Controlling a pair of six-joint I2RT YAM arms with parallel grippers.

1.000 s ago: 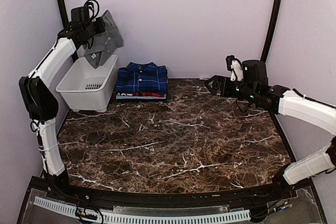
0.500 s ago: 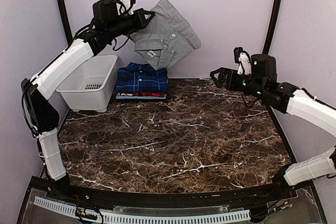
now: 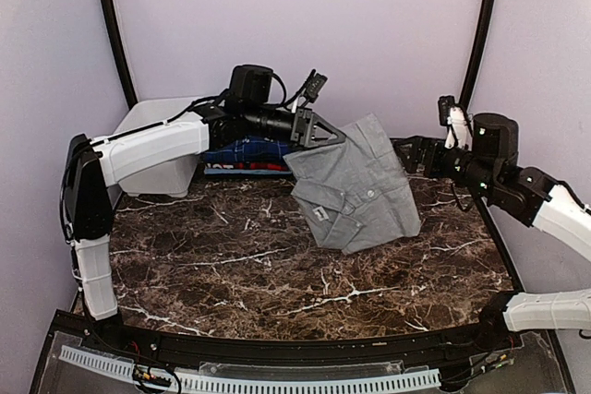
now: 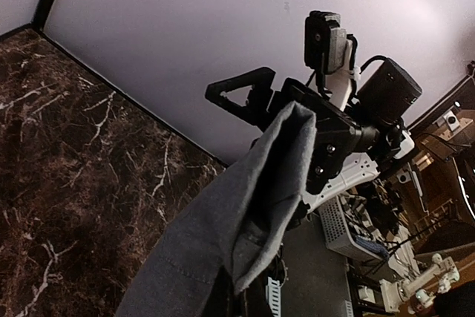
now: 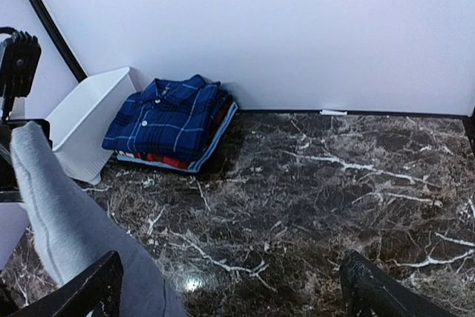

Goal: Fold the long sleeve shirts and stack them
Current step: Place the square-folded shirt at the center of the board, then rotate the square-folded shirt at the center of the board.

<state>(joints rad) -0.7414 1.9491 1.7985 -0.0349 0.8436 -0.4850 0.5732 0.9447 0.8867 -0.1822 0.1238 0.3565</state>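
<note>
Left gripper [image 3: 332,135] is pinched fully shut on the grey shirt [image 3: 358,189], gripping one upper edge near the collar. The shirt hangs in the air over the table [image 3: 277,269], right of centre. It's bunched and skewed off that single point. I can't tell if the low hem touches the marble.

Right gripper [image 3: 403,150] has its jaws as wide as they go and holds nothing. It sits just beside the shirt's far-right upper edge. In the right wrist view, grey cloth passes by one finger but not between them.

The plaid shirt [image 5: 167,115] is folded at the far left on top of the red-edged shirt [image 5: 169,159], next to the basket [image 5: 83,120].

Handling, as I judge it:
- Light, limp woven cloth with no stiffness, so it drapes and twists from any single hold.
- Thin fabric can creep out of a pinch.
- The second hold is best on the free edge nearest the right gripper, where layers double up.
- Avoid the button placket and the loose sleeve.
</note>
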